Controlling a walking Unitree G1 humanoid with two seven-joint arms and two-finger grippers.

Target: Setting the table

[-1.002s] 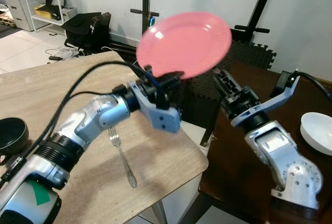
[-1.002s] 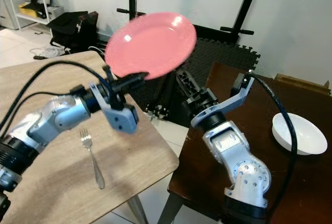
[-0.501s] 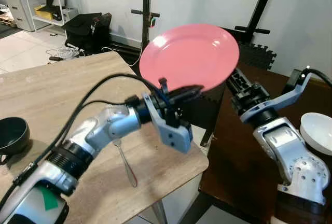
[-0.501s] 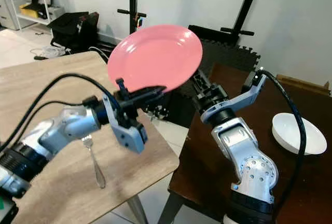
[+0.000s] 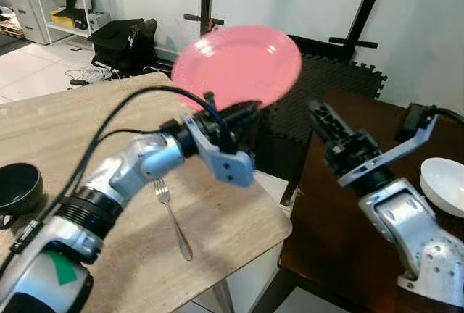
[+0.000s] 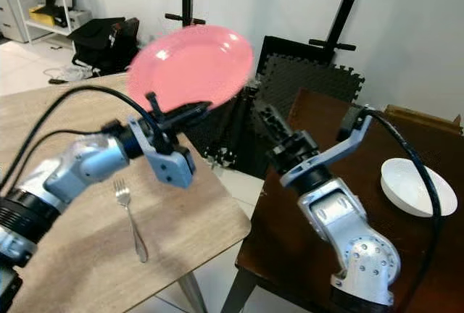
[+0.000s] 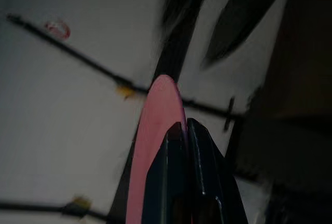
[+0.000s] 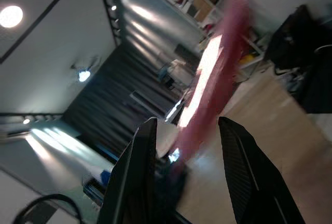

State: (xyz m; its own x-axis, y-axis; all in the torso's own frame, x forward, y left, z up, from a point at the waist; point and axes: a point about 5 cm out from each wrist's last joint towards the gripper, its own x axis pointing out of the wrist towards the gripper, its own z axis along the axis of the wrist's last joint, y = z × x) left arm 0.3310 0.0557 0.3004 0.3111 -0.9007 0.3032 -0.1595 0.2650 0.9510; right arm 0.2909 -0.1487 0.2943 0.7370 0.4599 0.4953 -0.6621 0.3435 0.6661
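Black bag [image 5: 123,38] on floor beside white shelf [image 5: 61,1]; foam mats [image 5: 341,81] against wall.

Both arms are silver metal with black ribbed joint bands and thick black cables looping along them. The left arm [image 5: 130,175] carries a green mark at the frame's lower left and a pale blue-grey wrist bracket; the right arm [image 5: 406,219] shows small screw holes near its base.

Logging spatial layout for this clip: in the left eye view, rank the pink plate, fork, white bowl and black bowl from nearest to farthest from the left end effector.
1. Pink plate, gripped by the left end effector.
2. Fork, on the light table below it.
3. Black bowl, at the robot's far left, and white bowl, on the dark table at far right: too close to call.
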